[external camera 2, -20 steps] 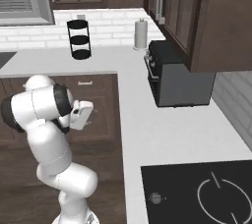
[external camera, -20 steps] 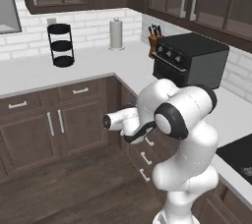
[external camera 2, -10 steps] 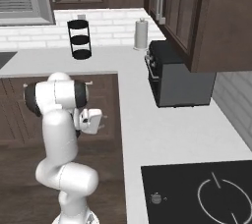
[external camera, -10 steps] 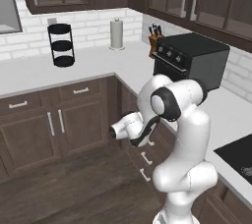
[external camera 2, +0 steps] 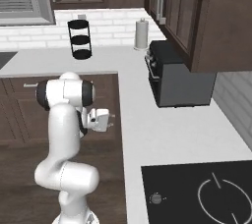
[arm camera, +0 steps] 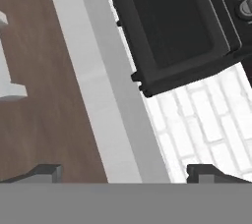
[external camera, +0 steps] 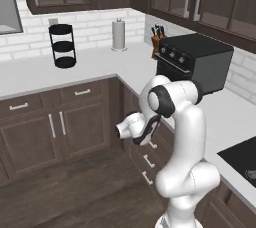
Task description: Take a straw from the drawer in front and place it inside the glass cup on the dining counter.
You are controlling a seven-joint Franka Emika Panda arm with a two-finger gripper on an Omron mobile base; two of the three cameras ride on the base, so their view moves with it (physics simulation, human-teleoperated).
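Nothing of the task looks done yet. Nearest in the hand view, the gripper (arm camera: 127, 173) has its two dark fingertips (arm camera: 47, 171) spread wide with nothing between them, so the pincer is released and empty. In the right base view it juts sideways from the folded arm toward the cabinet under the white worktop (external camera 2: 162, 134).

Just beyond the tips is the dark-brown front of the drawer (arm camera: 54, 85), with its silver bar handle (arm camera: 7, 70) off to one side and apart from the fingers. That front seems flush with the cabinet, hence shut, though the tilted, close view makes this hard to settle. I judge the straw lies inside it, so every step remains: reach the handle, pull the drawer out, lift the straw, carry it to the glass cup on the dining counter and drop it in.

Farther back a black toaster oven (external camera: 200, 62) sits on the worktop, then a knife block (external camera: 157, 39), a paper-towel roll (external camera: 118, 34) and a black tiered rack (external camera: 62, 46) along the brick-tiled wall.
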